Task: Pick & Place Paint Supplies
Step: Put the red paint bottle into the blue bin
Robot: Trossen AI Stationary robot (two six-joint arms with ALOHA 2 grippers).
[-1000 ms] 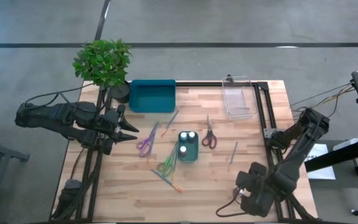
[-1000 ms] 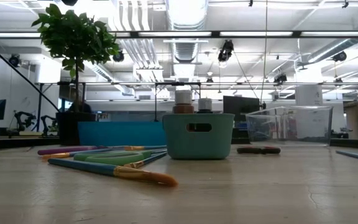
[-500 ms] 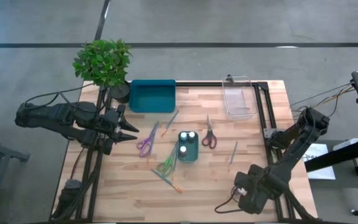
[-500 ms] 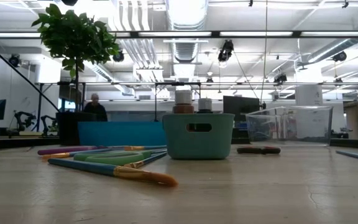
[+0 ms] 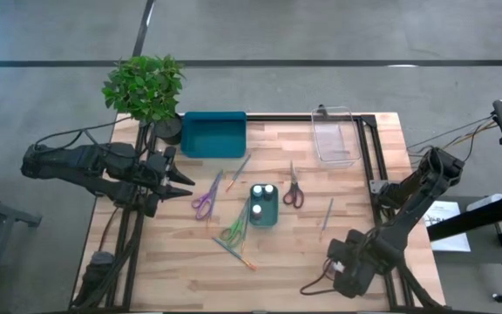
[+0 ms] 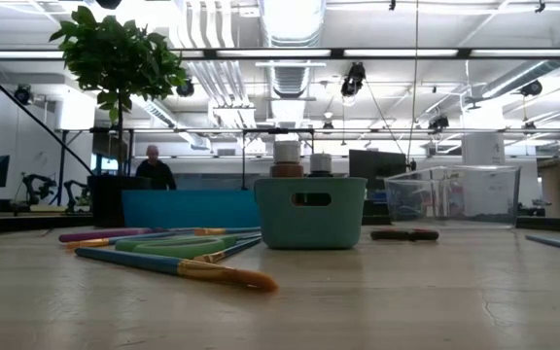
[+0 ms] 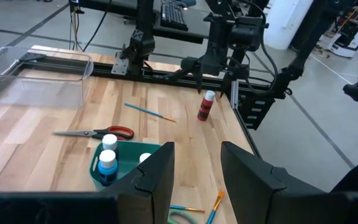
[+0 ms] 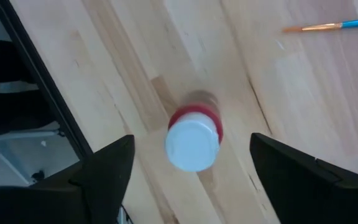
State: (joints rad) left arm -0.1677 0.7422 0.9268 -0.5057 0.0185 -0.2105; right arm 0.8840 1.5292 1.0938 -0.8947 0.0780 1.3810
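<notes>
A red pot with a white cap point(image 8: 193, 138) stands upright on the wood near the table's right near corner. My right gripper point(image 8: 193, 177) hangs above it, open and pointing down, a finger on either side and clear of it. In the left wrist view the same pot point(image 7: 206, 106) stands below that gripper point(image 7: 214, 78). Three more white-capped pots point(image 5: 261, 197) stand in a small teal basket point(image 5: 265, 218). Purple point(image 5: 205, 197), green point(image 5: 234, 229) and red scissors point(image 5: 293, 188) and five brushes point(image 5: 238, 167) point(image 5: 327, 214) point(image 5: 234, 254) lie flat. My left gripper point(image 5: 184, 183) waits open at the left edge.
A teal tray point(image 5: 213, 133) and a clear tray point(image 5: 335, 136) sit along the far edge, with a potted plant point(image 5: 146, 87) at the far left corner. A black frame rail point(image 5: 369, 157) runs down the right side. Bare wood lies along the near edge. A person stands far behind the table point(image 6: 154, 167).
My right arm has come down over the red pot, staying open. Nothing on the table has moved.
</notes>
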